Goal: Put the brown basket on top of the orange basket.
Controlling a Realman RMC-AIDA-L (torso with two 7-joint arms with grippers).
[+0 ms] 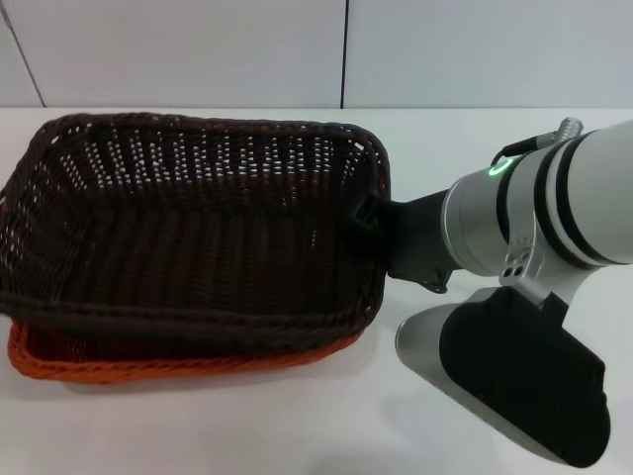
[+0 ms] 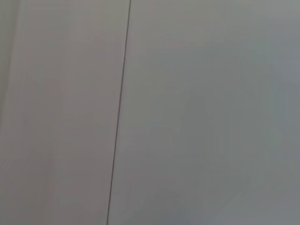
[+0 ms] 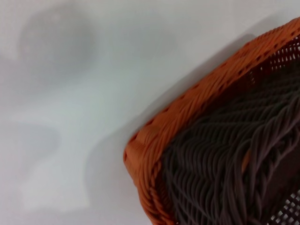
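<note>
The brown basket (image 1: pixel 198 228) is being lowered into the orange basket (image 1: pixel 148 368), of which only a strip of rim shows along the near and left sides. The brown basket is slightly askew, its right end higher. My right gripper (image 1: pixel 368 213) is at the brown basket's right rim, with one black finger over the rim's inner side, shut on it. The right wrist view shows a corner of the orange basket (image 3: pixel 154 136) with the brown basket's weave (image 3: pixel 225 159) inside it. My left gripper is out of view.
The orange basket stands on a white table (image 1: pixel 297 426). My right arm's silver and black links (image 1: pixel 514 381) fill the table's near right. A white panelled wall (image 2: pixel 187 112) with a dark seam is behind; the left wrist view shows only that.
</note>
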